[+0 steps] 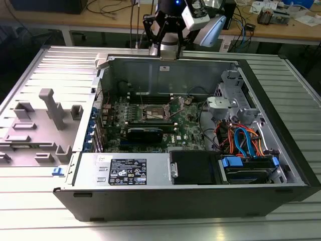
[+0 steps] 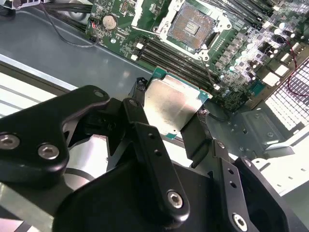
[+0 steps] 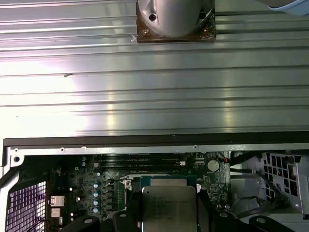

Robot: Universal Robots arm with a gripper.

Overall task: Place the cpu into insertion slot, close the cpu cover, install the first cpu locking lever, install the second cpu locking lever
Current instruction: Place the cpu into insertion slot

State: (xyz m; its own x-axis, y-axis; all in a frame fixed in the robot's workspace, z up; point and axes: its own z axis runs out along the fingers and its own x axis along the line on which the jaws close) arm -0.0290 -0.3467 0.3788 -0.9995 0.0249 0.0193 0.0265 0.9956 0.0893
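Exterior view: the gripper (image 1: 161, 37) hangs at 12 o'clock over the open computer case (image 1: 150, 201).

Second wrist view: two black fingers (image 2: 140, 121) clamp the cpu (image 2: 171, 104) between them, well apart from the empty insertion slot (image 2: 190, 26).

First wrist view: the cpu is gripped by opposite edges.

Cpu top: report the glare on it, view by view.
In the second wrist view the cpu carries a soft bright sheen over its metal top; in the first wrist view it looks duller and even, while glare streaks the ribbed table.
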